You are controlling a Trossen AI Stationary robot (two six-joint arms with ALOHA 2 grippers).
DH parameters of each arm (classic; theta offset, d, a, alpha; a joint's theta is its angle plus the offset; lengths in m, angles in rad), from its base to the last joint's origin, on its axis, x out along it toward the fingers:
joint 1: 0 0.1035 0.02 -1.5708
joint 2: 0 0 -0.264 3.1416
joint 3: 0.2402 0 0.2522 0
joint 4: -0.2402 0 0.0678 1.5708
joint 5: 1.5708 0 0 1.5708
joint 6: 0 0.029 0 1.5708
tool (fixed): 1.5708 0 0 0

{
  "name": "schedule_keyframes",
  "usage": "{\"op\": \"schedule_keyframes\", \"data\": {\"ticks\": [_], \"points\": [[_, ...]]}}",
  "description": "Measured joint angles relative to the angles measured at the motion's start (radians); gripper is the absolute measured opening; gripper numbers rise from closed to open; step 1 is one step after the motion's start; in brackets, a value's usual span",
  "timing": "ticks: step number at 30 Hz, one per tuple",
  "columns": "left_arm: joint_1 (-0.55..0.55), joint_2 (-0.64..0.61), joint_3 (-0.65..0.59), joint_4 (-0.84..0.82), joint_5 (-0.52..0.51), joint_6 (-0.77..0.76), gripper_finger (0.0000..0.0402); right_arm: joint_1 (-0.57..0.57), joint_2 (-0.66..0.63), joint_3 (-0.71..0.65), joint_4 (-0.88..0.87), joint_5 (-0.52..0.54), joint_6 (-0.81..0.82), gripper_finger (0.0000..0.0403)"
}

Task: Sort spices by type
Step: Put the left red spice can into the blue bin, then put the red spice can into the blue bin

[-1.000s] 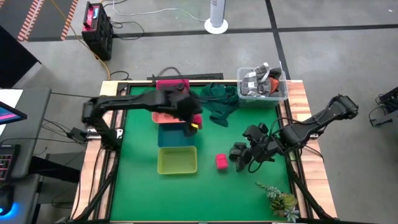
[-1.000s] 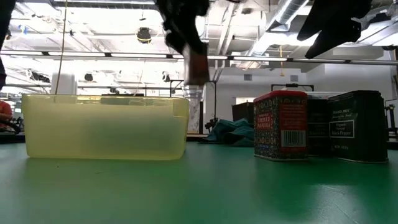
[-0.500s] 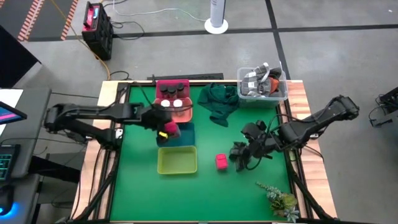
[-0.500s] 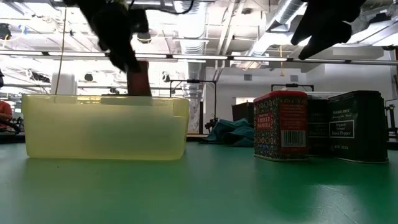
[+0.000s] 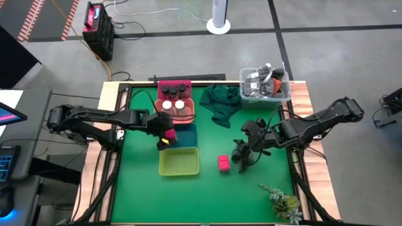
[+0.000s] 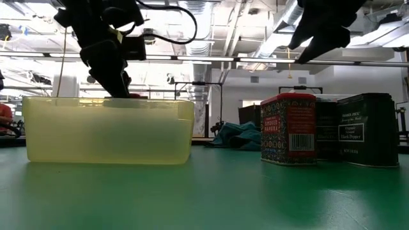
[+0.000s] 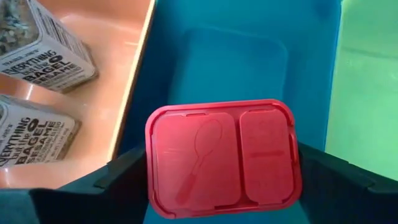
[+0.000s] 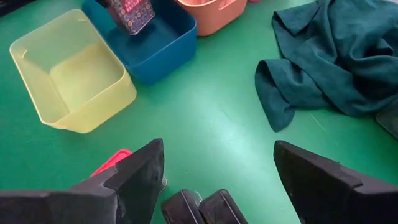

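Red packet (image 7: 224,158) over blue tray (image 7: 249,62)

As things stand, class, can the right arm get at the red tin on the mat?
Probably yes. The right tool hangs open beside the red tin, with only bare mat between them; the dark boxes sit underneath it, not in the way.

Plastic trays, printed tins, matt green tabletop

Yellow tray (image 6: 108,131) translucent smooth plastic; blue tray (image 7: 249,68) and salmon tray (image 7: 118,74) opaque plastic, slight sheen. Red packet (image 7: 222,157) has smooth moulded plastic lid with embossed spoon. Dark box (image 6: 367,130) and red tin (image 6: 289,130) look like satin printed metal. Cloth (image 8: 336,56) soft, creased fabric. Table cover (image 6: 211,198) matt; table edge (image 5: 304,107) bare wood.
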State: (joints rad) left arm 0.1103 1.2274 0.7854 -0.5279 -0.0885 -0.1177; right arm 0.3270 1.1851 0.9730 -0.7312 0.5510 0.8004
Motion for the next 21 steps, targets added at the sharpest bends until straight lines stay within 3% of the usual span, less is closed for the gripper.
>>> {"op": "schedule_keyframes", "data": {"ticks": [9,16,21], "points": [[0.001,-0.006,0.039,-0.107,-0.002,-0.036,0.0370,-0.011,0.000,0.000,0.014,-0.001,-0.023,0.0327],[0.001,-0.006,0.248,-0.250,-0.104,0.065,0.0374,-0.011,0.000,0.000,0.015,-0.050,-0.023,0.0327],[-0.056,0.098,0.411,-0.217,-0.049,0.117,0.0375,-0.020,0.000,0.000,0.014,-0.067,-0.034,0.0327]]}}
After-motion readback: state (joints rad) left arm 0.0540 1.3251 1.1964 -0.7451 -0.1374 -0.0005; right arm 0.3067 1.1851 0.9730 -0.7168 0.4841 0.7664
